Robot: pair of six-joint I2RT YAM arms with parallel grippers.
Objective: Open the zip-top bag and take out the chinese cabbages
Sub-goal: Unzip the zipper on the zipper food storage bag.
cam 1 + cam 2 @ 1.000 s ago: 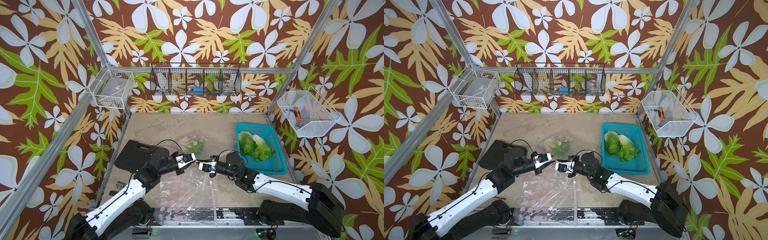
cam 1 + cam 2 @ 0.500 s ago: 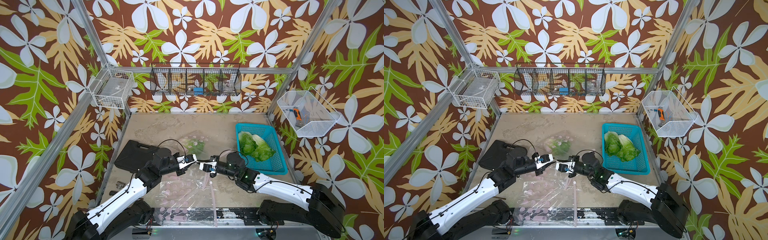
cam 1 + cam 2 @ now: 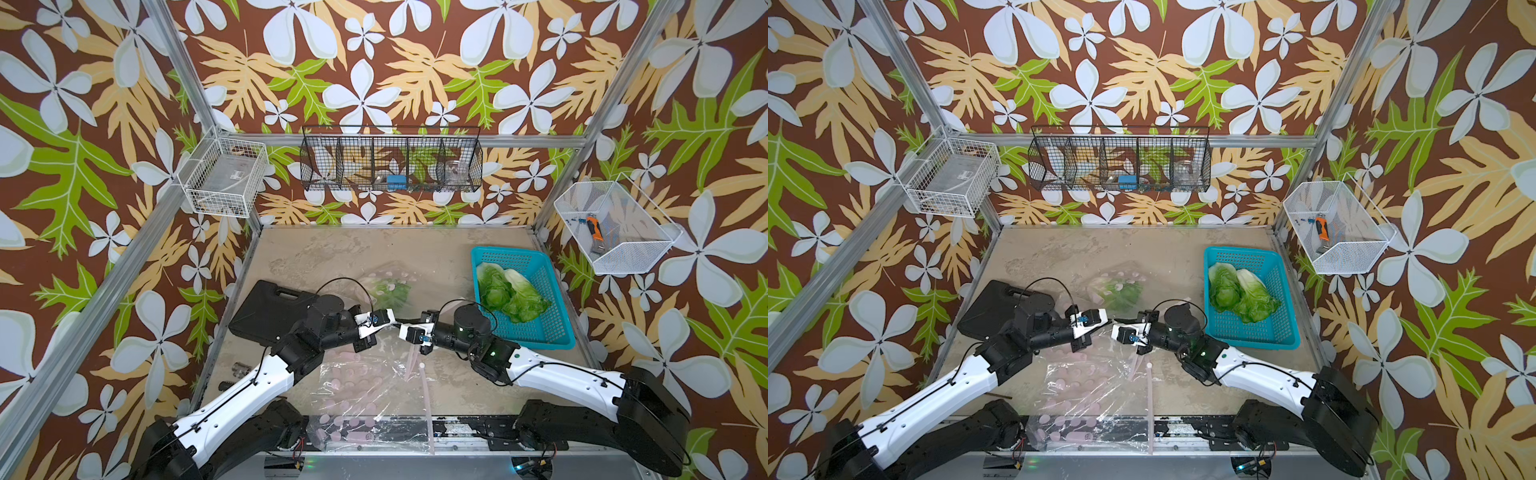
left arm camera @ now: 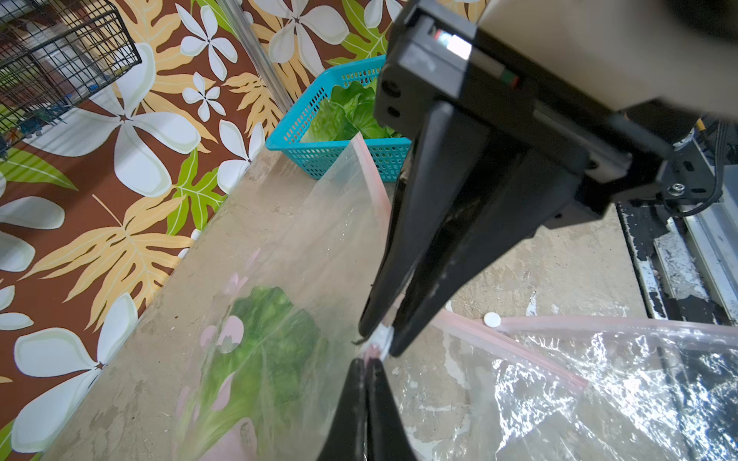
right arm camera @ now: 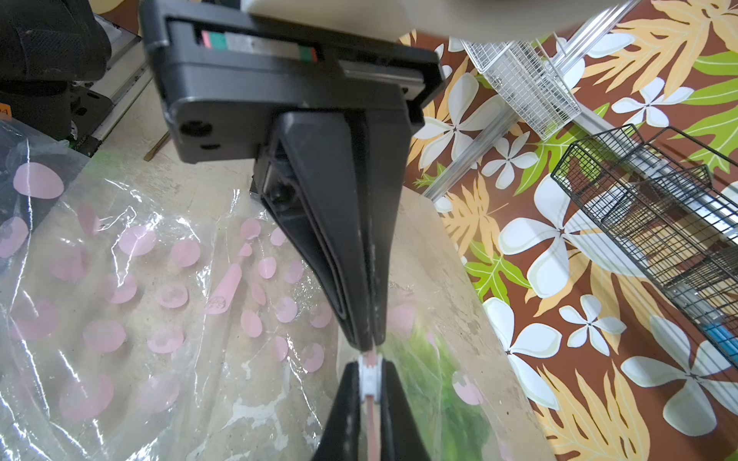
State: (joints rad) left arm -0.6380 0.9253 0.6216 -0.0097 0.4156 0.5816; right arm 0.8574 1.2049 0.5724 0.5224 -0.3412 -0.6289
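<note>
A clear zip-top bag [image 3: 376, 286] with pink dots lies mid-table with one chinese cabbage [image 3: 386, 291] inside it, green through the film [image 4: 271, 331]. Two more cabbages [image 3: 492, 286] [image 3: 525, 297] lie in the teal basket [image 3: 505, 252]. Both grippers meet tip to tip at the bag's pink zip strip. My right gripper [image 5: 369, 369] is shut on the white slider [image 5: 365, 375]. My left gripper [image 4: 367, 361] is shut on the pink strip right beside the slider [image 4: 381, 335]. In both top views the tips touch, left [image 3: 390, 323] [image 3: 1108, 322], right [image 3: 401, 321] [image 3: 1116, 321].
A second clear bag [image 3: 365, 399] with pink dots lies flat at the front edge. A black case [image 3: 270, 311] sits at the left under my left arm. Wire baskets [image 3: 390, 164] hang on the walls. The teal basket stands at the right.
My left gripper has slid a little right to the zip strip and shut on it. The right gripper has kept its hold and place.
</note>
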